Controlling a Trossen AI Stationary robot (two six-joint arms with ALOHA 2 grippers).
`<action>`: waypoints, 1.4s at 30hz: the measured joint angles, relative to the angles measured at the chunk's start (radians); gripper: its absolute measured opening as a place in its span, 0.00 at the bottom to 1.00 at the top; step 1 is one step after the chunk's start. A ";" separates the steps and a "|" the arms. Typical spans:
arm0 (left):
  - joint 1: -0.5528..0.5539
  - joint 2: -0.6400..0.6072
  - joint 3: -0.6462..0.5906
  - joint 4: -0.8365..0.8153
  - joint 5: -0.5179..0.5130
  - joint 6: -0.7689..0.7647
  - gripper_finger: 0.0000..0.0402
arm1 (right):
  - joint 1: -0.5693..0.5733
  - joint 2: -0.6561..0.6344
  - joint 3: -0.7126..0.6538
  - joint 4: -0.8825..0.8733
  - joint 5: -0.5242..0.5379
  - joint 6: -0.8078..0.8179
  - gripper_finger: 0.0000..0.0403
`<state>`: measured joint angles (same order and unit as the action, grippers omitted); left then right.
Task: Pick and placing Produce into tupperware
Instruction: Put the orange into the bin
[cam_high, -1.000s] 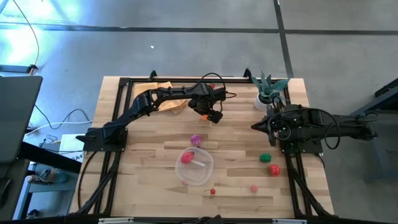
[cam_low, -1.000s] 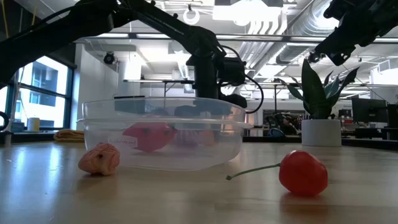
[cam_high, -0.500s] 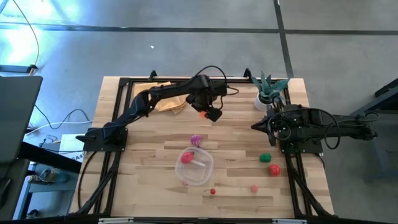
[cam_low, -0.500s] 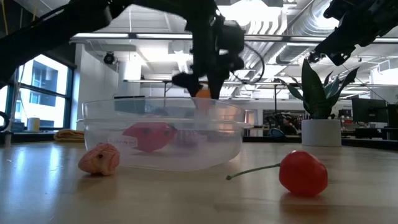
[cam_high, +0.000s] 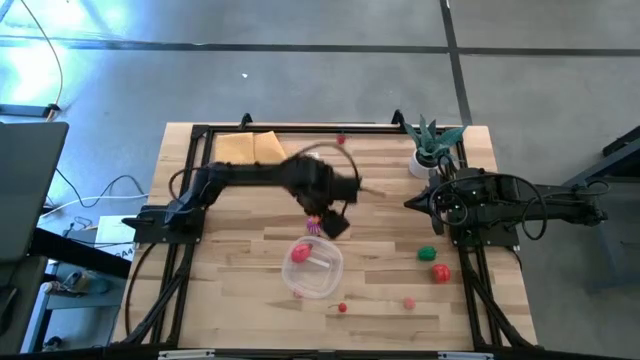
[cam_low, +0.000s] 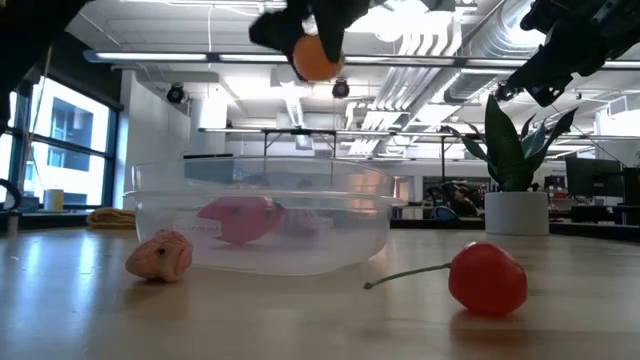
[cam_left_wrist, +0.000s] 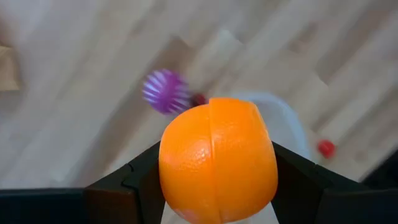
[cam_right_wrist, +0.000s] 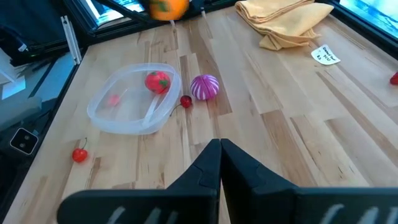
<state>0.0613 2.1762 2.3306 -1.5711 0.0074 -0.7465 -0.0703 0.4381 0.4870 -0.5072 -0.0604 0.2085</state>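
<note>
One orange (cam_left_wrist: 217, 158), clamped in your left gripper (cam_left_wrist: 217, 180), hangs beside the tupperware (cam_high: 318, 268), near the magenta fruit (cam_high: 316, 225). Step: carry. Next you need it centred above the tupperware, then released. Right gripper (cam_right_wrist: 221, 163) shut, well apart.

Toy orange (cam_left_wrist: 217, 158), round and seamed, clamped aloft above the table. Clear tupperware (cam_high: 333, 272) holding a red fruit (cam_high: 299, 253). Spiky magenta ball (cam_right_wrist: 204, 86) at its 12 o'clock; small red cherry (cam_high: 342, 307) at 5 o'clock.
</note>
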 joint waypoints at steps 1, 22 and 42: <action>-0.025 0.000 0.000 0.001 -0.007 -0.010 0.53 | 0.000 0.000 0.000 0.000 0.000 0.000 0.00; -0.218 0.021 -0.233 0.127 -0.012 -0.028 0.58 | 0.000 0.000 0.000 -0.001 0.000 0.000 0.00; -0.247 0.019 -0.503 0.496 0.048 0.014 0.57 | 0.000 0.000 0.000 -0.001 0.000 0.000 0.00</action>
<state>-0.1856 2.1948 1.8280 -1.0755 0.0551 -0.7322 -0.0702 0.4381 0.4870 -0.5079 -0.0601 0.2085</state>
